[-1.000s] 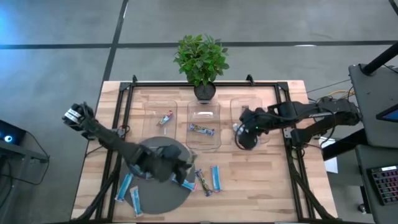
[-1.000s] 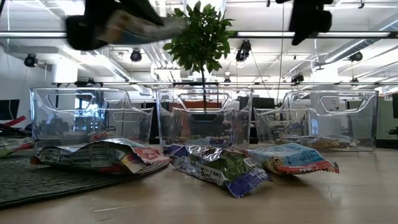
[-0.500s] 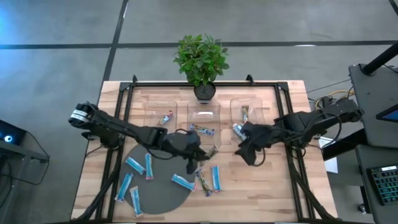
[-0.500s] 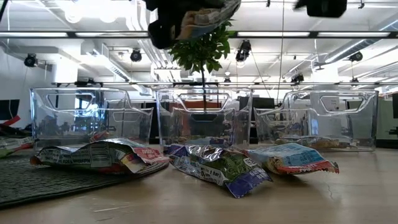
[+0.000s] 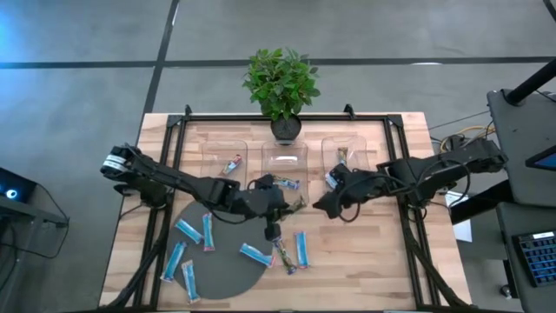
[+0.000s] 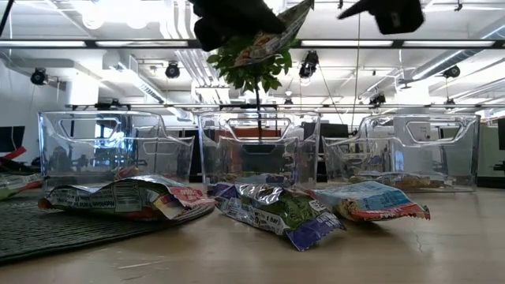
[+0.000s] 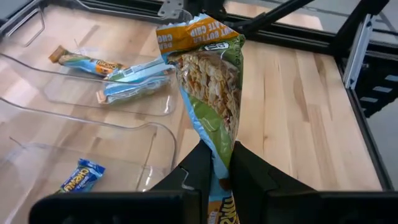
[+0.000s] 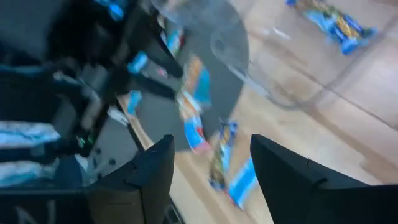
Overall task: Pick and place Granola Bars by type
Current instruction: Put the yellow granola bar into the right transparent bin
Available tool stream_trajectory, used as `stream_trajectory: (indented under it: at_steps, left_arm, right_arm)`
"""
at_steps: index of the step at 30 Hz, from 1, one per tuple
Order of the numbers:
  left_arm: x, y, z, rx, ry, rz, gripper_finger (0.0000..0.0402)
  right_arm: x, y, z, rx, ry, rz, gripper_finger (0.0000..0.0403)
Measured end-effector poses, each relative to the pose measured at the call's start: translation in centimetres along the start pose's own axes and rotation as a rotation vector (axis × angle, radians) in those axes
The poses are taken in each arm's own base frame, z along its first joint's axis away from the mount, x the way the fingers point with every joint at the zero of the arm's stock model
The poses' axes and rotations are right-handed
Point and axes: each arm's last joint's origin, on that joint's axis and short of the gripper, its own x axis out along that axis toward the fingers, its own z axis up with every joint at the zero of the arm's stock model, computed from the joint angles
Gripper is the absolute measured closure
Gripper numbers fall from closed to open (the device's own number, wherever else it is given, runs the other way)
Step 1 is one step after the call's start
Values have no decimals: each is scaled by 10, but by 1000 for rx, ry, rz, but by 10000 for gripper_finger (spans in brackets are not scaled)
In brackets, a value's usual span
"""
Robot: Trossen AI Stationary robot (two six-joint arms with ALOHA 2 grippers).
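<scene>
My left gripper [image 5: 285, 206] hovers at the near edge of the middle clear tray [image 5: 285, 156], shut on a green and orange granola bar [image 7: 208, 81], which shows high up in the low view [image 6: 278, 30]. My right gripper [image 5: 320, 207] is open and holds nothing, just near-left of the right tray [image 5: 358, 148]. Several blue bars [image 5: 187, 230] and a multicoloured one [image 5: 283, 255] lie flat on the dark round mat [image 5: 221, 291] and the wood beside it. The left tray holds one bar [image 5: 230, 163], the middle one [image 5: 282, 181], the right two [image 5: 340, 156]. My left gripper pinches the green and orange bar by one end [image 7: 219, 144] between its two fingers [image 7: 198, 163]. The fingers lie along the bar, which sticks out ahead of them toward the table's right. The bar is lifted clear of the table and tilts upward.
A potted plant [image 5: 281, 83] stands at the far edge behind the middle tray. A black frame [image 5: 178, 130] runs around the tabletop. The two grippers are close together, about a hand's width apart. Bare wood [image 5: 365, 261] lies at the near right.
My left gripper has carried the green and orange bar up off the mat and toward the far right, to the middle tray's near edge. My right gripper has moved from over the right tray toward the near edge and leftward.
</scene>
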Motion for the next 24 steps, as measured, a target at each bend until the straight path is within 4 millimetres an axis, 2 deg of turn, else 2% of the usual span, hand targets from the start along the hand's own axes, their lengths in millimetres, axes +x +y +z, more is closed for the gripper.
stream_trajectory:
  at_steps: [6,15,19,24]
  left_arm:
    - [1,1,-1,43,1,17,368]
    - [1,2,0,84,-13,42,367]
    - [1,1,1,80,-28,38,367]
    - [1,2,0,80,-13,42,367]
  right_arm:
    - [7,3,8,40,-48,34,159]
    - [26,8,8,60,-28,54,93]
    - [39,12,9,56,-18,45,85]
    - [47,18,12,36,-31,30,97]
